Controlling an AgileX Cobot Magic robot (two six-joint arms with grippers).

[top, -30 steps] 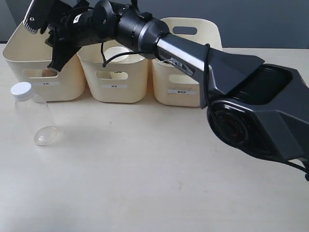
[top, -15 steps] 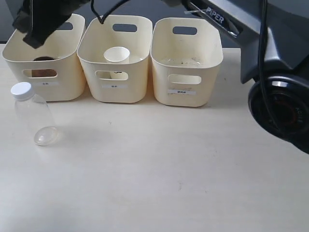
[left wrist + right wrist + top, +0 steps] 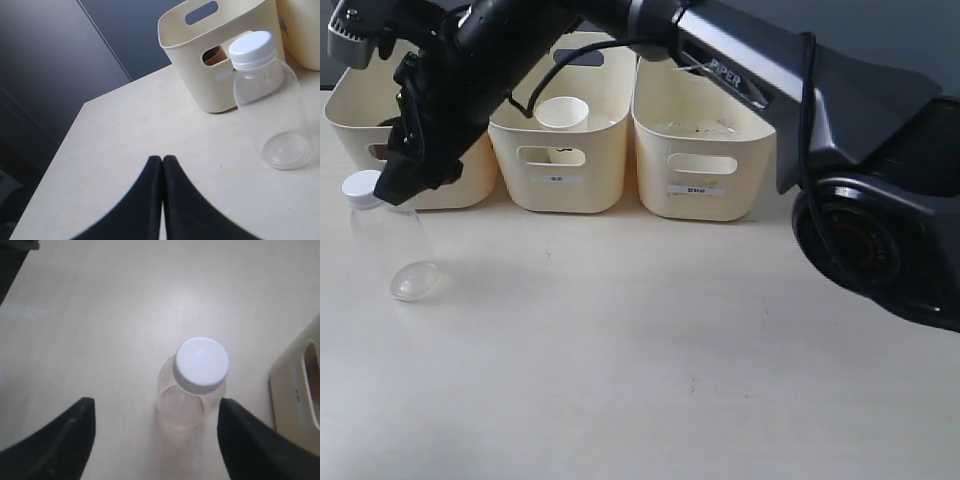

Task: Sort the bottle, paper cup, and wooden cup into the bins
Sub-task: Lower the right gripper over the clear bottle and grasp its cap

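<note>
The clear bottle [image 3: 392, 250] with its white cap [image 3: 362, 187] stands on the table in front of the left bin [image 3: 348, 130]. My right gripper [image 3: 395, 188] has reached across and hangs open just above and beside the cap. From the right wrist view the bottle [image 3: 192, 390] lies between the spread fingers [image 3: 65, 435], untouched. The paper cup [image 3: 562, 112] sits in the middle bin [image 3: 592, 165]. The wooden cup [image 3: 215, 54] shows through the left bin's handle cut-out. My left gripper [image 3: 162, 159] is shut and empty, well above the table, short of the bottle [image 3: 272, 105].
The right bin [image 3: 752, 140] holds nothing I can see. The right arm's black body [image 3: 860, 180] spans from the right side across the bins. The table edge and a dark wall [image 3: 60, 75] lie beyond the left bin.
The right arm rose from over the left bin, then came down in front of it. Its open gripper now sits by the bottle's cap. The bottle and cups have not moved.
</note>
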